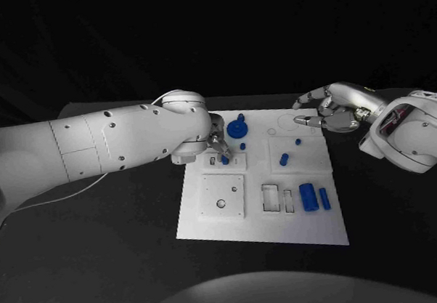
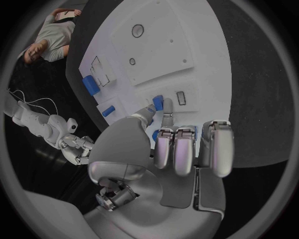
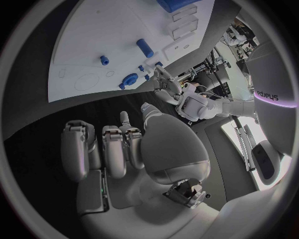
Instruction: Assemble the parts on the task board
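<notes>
The white task board [image 1: 263, 220] lies in the middle of the black table. My left hand [image 1: 210, 146] reaches over the board's far left part and pinches a small blue part [image 1: 224, 160] between thumb and a finger, low over a raised white block. In the left wrist view that blue part [image 2: 158, 101] sits at the fingertips [image 2: 167, 107], beside a small rectangular slot [image 2: 181, 97]. A blue gear [image 1: 238, 128] stands just beyond the left hand. My right hand [image 1: 330, 110] hovers at the board's far right corner, fingers loosely curved and apart, holding nothing.
Loose blue parts lie on the board: a short cylinder [image 1: 283, 159], a tiny peg [image 1: 296, 142], a larger block [image 1: 308, 196] and a thin bar [image 1: 325, 199]. Empty rectangular slots [image 1: 272, 197] and a plate with holes [image 1: 223, 195] sit nearer me.
</notes>
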Robot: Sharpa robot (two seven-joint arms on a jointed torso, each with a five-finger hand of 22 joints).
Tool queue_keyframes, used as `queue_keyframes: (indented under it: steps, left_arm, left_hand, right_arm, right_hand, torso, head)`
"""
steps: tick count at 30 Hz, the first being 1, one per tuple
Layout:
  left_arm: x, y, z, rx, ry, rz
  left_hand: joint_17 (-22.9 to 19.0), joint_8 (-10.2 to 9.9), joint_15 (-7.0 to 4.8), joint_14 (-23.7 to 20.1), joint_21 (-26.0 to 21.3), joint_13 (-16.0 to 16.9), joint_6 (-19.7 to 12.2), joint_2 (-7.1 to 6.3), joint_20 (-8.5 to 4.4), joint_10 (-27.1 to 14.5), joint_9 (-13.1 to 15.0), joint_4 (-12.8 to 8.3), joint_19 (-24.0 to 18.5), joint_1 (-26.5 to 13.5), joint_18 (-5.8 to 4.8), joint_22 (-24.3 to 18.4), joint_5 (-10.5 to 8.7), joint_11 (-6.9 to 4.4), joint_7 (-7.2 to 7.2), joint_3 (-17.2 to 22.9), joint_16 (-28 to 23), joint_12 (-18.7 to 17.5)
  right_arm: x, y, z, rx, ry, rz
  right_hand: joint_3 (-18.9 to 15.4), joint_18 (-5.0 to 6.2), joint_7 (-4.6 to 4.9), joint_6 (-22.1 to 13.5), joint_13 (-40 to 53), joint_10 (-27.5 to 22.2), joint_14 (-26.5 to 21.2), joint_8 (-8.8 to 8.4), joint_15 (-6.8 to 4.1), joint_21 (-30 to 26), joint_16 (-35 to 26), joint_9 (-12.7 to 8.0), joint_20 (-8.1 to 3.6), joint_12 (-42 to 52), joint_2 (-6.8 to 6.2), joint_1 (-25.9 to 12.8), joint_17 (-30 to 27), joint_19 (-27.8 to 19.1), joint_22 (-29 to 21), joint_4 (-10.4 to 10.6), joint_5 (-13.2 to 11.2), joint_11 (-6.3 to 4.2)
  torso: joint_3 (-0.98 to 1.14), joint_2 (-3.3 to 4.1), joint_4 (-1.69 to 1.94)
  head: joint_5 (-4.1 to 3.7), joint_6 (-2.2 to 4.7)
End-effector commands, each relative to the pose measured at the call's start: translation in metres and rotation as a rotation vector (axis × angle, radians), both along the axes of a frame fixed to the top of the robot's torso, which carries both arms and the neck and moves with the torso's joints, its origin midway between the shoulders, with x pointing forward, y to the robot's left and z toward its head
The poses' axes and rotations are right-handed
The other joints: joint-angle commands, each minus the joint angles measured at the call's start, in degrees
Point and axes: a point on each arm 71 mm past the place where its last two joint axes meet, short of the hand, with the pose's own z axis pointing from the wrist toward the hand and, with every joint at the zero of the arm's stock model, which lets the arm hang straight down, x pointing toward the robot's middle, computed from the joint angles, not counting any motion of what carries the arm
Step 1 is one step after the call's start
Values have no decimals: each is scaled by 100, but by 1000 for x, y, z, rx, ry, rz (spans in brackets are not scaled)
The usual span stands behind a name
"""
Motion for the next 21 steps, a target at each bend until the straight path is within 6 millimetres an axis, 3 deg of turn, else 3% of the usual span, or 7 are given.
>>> queue_keyframes:
  steps: [1, 11, 21]
  left_arm:
    - [-2, -2, -3, 12, 18, -21]
    - [-1, -1, -4, 20, 13, -20]
    - [-1, 0, -4, 37, 12, -27]
  left_hand:
    - [1509, -39, 10, 582, -31, 1506, -32, -18, 3, 586, 17, 62, 276, -95, 16, 1250, -92, 34, -15, -13, 14, 1]
    - [1509, -120, 31, 582, -47, 1506, -114, -37, 21, 586, 39, 221, 267, -273, 20, 1244, -191, 65, 28, -142, 14, 1]
    - [1509, -292, 128, 582, -61, 1506, -507, -65, 99, 586, 102, 479, 267, -531, 20, 1245, -335, 187, 181, -431, 14, 1]
  right_arm:
    - [-1, 0, -1, -6, 2, 13]
    - [-1, 0, -1, -7, 6, 13]
    - [-1, 0, -2, -11, 12, 13]
  right_hand:
    - [-7, 73, -14, 36, 1494, 592, 598, -39, 25, -11, 20, 4, 8, 14, -5, 59, 1505, -14, 1189, -40, 7, 43]
    - [-6, 72, -12, 36, 1494, 592, 598, -43, 25, -8, 20, 3, 8, 14, -13, 67, 1505, -11, 1190, -44, 8, 44]
    - [-6, 72, -12, 36, 1494, 592, 598, -44, 25, -7, 20, 3, 8, 14, -13, 68, 1505, -9, 1191, -44, 9, 44]
  torso:
    - [-1, 0, 3]
    - [0, -1, 3]
    - [0, 0, 0]
  head:
    - [-2, 0]
    - [4, 0]
    - [10, 0]
